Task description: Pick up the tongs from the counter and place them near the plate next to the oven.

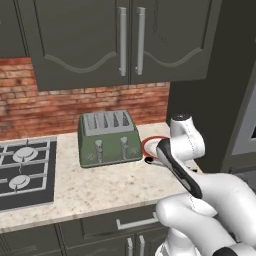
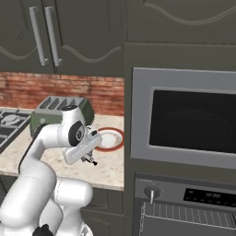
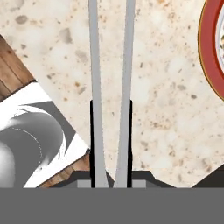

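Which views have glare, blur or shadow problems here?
Left base view: flat even render, no glare, no visible shadow under the green four-slot toaster. Right base view: sharp, the dark oven window shows no reflections. Hand view: crisp, the thin silver-grey metal tongs run straight up from the end effector over the beige speckled counter, casting no visible shadow.

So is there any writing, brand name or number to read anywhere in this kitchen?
None can be read.
Oven: pale marks on its dark control strip, too small and blurred to read.
Toaster, plate, tongs: no lettering visible.
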